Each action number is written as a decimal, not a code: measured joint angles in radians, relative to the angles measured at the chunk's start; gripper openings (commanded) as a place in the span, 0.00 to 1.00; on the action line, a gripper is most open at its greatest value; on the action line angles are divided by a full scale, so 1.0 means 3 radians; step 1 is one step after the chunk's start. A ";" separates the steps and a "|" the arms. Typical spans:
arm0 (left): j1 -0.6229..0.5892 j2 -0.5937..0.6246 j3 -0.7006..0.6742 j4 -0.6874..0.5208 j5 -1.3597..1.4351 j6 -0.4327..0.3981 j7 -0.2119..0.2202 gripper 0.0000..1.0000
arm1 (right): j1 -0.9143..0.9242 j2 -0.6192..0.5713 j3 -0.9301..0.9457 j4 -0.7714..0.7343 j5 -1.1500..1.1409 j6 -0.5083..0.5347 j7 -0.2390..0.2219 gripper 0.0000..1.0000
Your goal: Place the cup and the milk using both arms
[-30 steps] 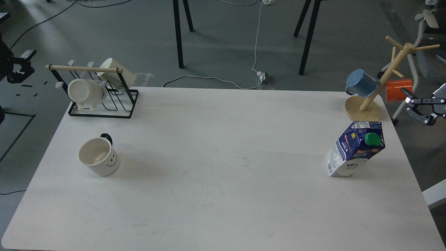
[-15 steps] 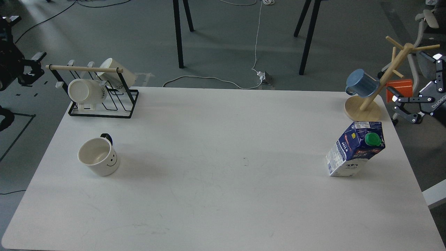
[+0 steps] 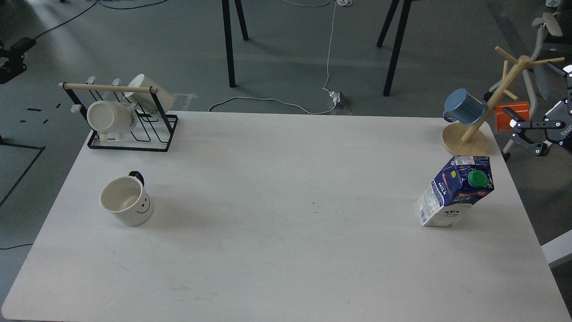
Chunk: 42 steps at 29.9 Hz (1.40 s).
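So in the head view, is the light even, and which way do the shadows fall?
Head view: soft, even light, no glare on the table; faint shadows fall rightward from the cup; the milk looks sharp and leans from the wide lens.

Grey floor, white table (image 3: pixel 286 250).
Black furniture legs (image 3: pixel 230 44) stand beyond the table; a white cable (image 3: pixel 330 44) runs across the floor to a plug block (image 3: pixel 338 99).

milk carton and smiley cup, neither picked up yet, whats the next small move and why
Probably bring the right gripper forward and down toward the milk carton. It hangs open off the table's right edge, beside the wooden mug tree, holding nothing. The left gripper is barely in view at the far left, far from the cup, so it likely needs a similar approach.
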<state>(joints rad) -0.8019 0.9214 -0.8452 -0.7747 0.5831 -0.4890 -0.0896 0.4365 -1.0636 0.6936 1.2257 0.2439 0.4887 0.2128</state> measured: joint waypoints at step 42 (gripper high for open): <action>-0.0284 0.0422 0.1687 -0.0529 0.3349 0.0001 -0.1330 1.00 | -0.0018 0.0003 -0.0032 -0.0061 -0.0032 0.0000 0.0002 0.99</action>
<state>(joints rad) -0.8871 1.0479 -0.3390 -0.9335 1.5877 -0.4887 -0.4884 0.4310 -1.0628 0.6840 1.2072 0.2343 0.4887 0.2133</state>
